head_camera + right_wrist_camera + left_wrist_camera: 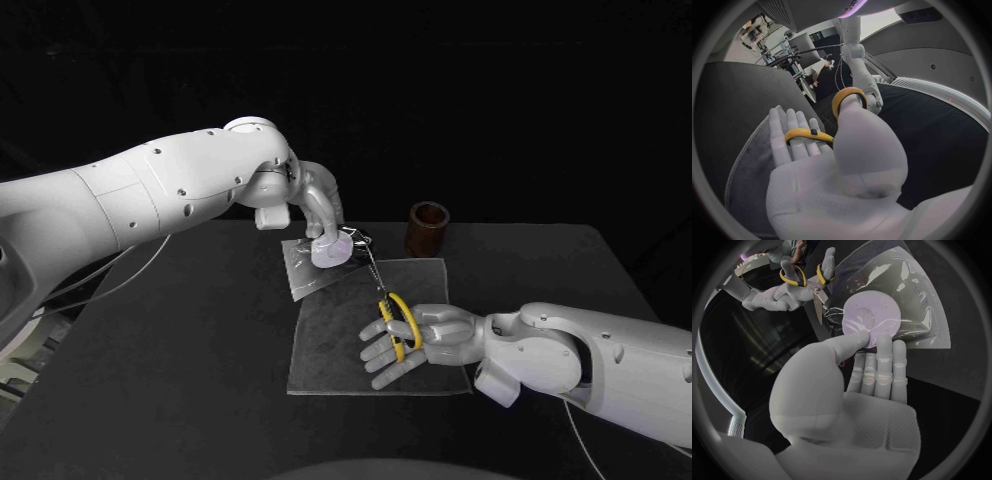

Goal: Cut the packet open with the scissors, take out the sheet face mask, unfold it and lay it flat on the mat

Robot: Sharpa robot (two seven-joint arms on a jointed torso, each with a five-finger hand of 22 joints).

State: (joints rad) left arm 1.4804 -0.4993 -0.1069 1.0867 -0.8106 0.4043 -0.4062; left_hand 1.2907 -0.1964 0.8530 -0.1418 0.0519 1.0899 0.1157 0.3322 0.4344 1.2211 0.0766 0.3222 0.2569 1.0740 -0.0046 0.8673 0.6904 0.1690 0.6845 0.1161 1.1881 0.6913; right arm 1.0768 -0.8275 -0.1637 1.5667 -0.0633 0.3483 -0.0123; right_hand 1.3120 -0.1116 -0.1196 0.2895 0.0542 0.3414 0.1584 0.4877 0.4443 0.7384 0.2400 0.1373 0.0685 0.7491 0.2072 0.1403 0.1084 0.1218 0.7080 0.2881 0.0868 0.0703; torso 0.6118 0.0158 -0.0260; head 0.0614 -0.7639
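My left hand (320, 205) holds the clear packet (309, 270) up over the far edge of the grey mat (346, 362). In the left wrist view the thumb and fingers (856, 342) pinch the packet (898, 300), and a pale round folded mask (872, 315) shows through it. My right hand (421, 340) hovers over the mat and grips the yellow-handled scissors (392, 310). Their blades point away from me and reach the packet's edge (820, 305). In the right wrist view the yellow loops (806, 134) sit round the fingers and thumb.
A brown cylindrical cup (427, 228) stands upright at the back of the black table (173, 380), just beyond the mat's far right corner. A thin cable runs off the table's left edge.
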